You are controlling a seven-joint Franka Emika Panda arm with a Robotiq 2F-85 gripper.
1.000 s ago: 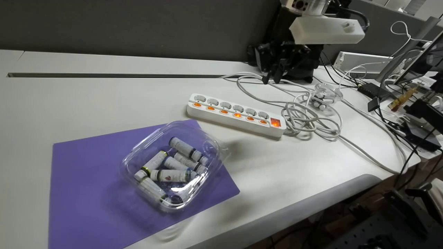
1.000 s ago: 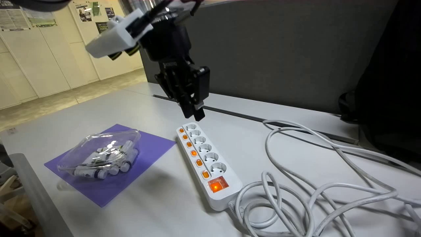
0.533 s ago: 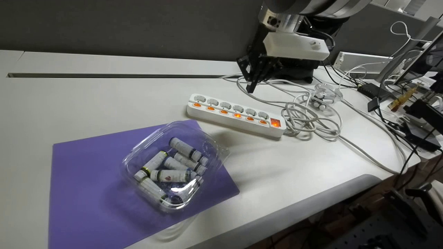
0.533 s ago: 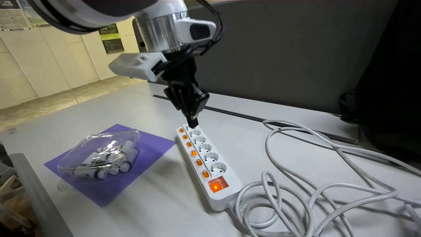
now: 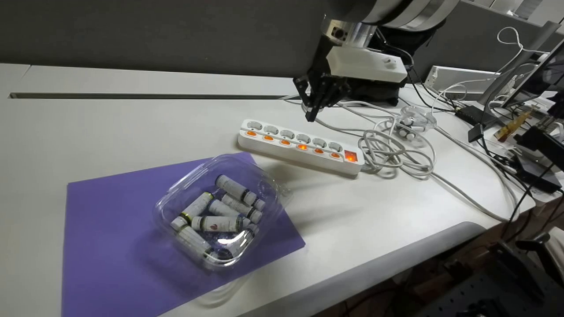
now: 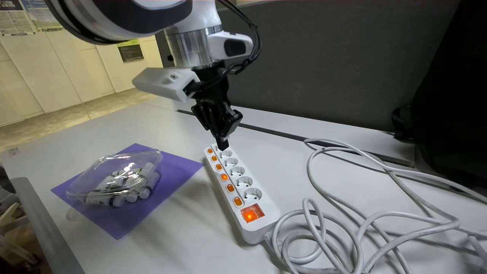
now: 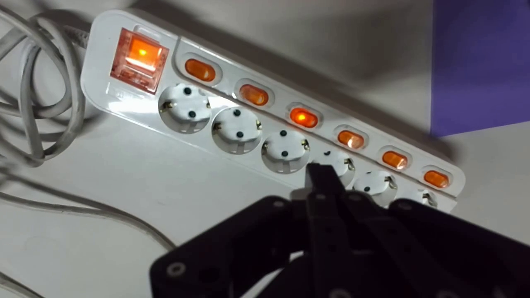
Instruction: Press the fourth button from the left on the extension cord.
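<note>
A white extension cord strip (image 5: 299, 147) lies on the table, with a row of orange buttons beside its sockets. The fourth button from the left (image 5: 302, 146) glows in an exterior view. It also glows in the exterior view (image 6: 224, 177) and in the wrist view (image 7: 303, 117). The large main switch (image 7: 140, 60) at the cable end is lit. My gripper (image 5: 311, 115) is shut and empty, held above and behind the strip. In the wrist view the gripper (image 7: 325, 176) covers part of the sockets but none of the buttons.
A clear plastic box (image 5: 220, 211) with several small bottles stands on a purple sheet (image 5: 110, 246) in front of the strip. Coiled white cable (image 6: 323, 236) lies by the switch end. A dark partition (image 6: 323, 64) stands behind the table.
My gripper's fingers have closed together. The arm has moved down and toward the strip, moving left in an exterior view. The strip and box have not moved.
</note>
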